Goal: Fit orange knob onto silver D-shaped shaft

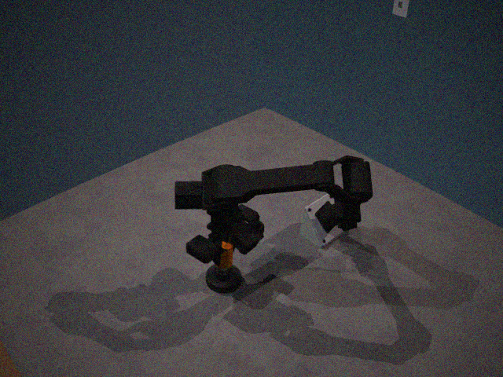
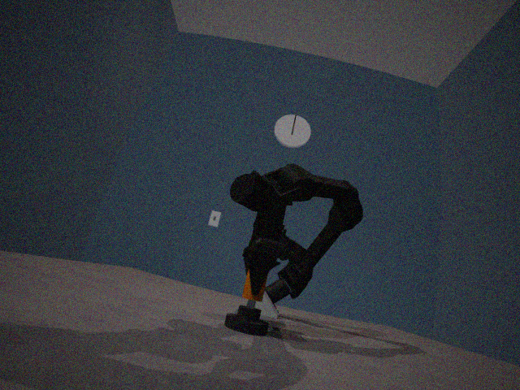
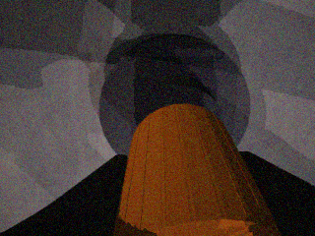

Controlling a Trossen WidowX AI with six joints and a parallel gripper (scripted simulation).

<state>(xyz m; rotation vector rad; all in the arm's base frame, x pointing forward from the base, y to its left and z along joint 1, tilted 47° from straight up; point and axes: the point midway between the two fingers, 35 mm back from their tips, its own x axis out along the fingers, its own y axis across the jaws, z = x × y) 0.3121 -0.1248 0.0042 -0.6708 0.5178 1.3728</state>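
Note:
The orange knob (image 1: 226, 258) (image 2: 248, 291) (image 3: 179, 167) stands roughly upright between the fingers of my gripper (image 1: 224, 255) (image 2: 254, 291) (image 3: 182, 164), which is shut on it. The dark round pedestal (image 1: 223, 283) (image 2: 246, 323) (image 3: 231, 115) is below the knob. In the exterior view a short length of the grey shaft (image 2: 251, 303) shows between the knob's lower end and the pedestal's raised hub, so the knob is not against the pedestal. The knob's hole and the flat sides are hidden. I cannot tell whether the shaft's tip is inside the hole.
The arm's white base plate (image 1: 313, 223) (image 2: 268, 308) is behind the pedestal in the exterior view and to its right in the top view. Broad arm shadows cross the pale surface around the pedestal. An orange patch (image 1: 7, 363) shows at the top view's lower left corner.

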